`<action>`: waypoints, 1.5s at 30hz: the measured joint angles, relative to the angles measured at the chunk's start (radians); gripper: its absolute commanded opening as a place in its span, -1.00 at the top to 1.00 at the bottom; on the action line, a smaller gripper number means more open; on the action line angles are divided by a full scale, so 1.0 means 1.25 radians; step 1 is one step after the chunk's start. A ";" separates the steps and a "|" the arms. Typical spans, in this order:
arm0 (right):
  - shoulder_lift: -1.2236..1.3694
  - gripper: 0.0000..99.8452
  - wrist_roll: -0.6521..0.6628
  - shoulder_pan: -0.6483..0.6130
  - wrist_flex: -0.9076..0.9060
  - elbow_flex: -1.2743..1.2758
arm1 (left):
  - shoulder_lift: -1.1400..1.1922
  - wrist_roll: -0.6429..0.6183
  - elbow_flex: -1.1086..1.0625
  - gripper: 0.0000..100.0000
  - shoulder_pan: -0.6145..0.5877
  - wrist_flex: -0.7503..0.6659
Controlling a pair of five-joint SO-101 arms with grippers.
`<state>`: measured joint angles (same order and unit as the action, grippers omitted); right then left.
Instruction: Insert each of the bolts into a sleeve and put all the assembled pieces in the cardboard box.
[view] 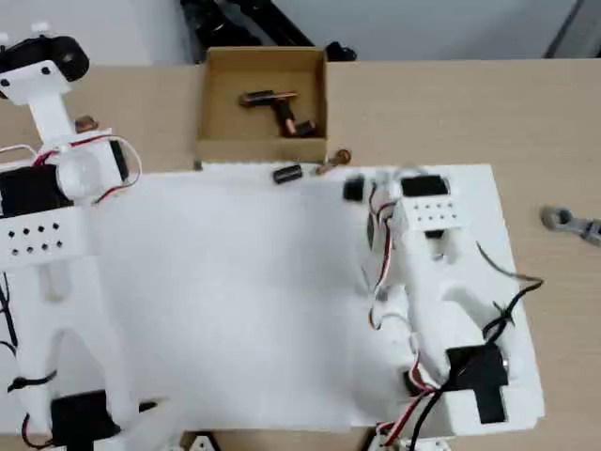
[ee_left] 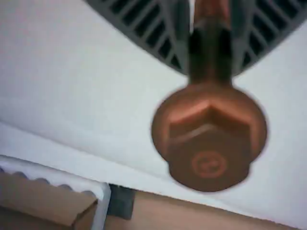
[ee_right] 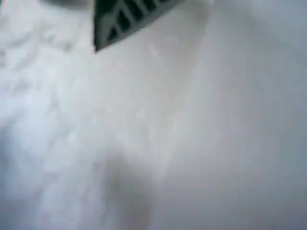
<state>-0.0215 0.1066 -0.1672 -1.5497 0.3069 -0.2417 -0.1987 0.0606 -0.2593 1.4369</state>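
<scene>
My left gripper (view: 83, 124) is at the far left of the table, shut on a copper bolt (ee_left: 208, 139) whose hex head bulges toward the left wrist camera. The cardboard box (view: 208, 103) stands at the back centre with two assembled pieces (view: 268, 98) inside. Just in front of the box, a black sleeve (view: 286, 174) and a loose copper bolt (view: 333, 161) lie at the edge of the white foam sheet (view: 235, 282). My right gripper (view: 368, 190) hovers low over the foam, right of the sleeve and bolt.
A silver metal piece (view: 568, 222) lies on the bare wooden table at the far right. The right arm's body and cables (view: 441, 310) cover the right side of the foam. Dark equipment sits behind the box at the table's back edge.
</scene>
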 measured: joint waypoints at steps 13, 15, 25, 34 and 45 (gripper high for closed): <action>0.043 0.67 0.501 -0.137 0.309 -0.135 | 0.000 0.004 -0.055 0.99 0.001 -0.022; 0.071 0.67 0.594 -0.137 0.315 -0.163 | 0.000 0.004 -0.061 0.99 0.001 -0.022; 0.303 0.67 0.809 -0.136 0.313 -0.458 | 0.000 0.004 -0.061 0.99 0.001 -0.034; 0.437 0.67 0.848 -0.205 0.250 -0.595 | 0.000 0.004 -0.061 0.99 0.001 -0.036; 0.447 0.67 0.922 -0.228 0.236 -0.598 | 0.000 0.004 -0.061 0.99 0.001 -0.036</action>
<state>0.5370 1.2589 -0.4526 -1.2551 -0.4404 -0.2417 -0.1941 -0.0161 -0.2578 1.3924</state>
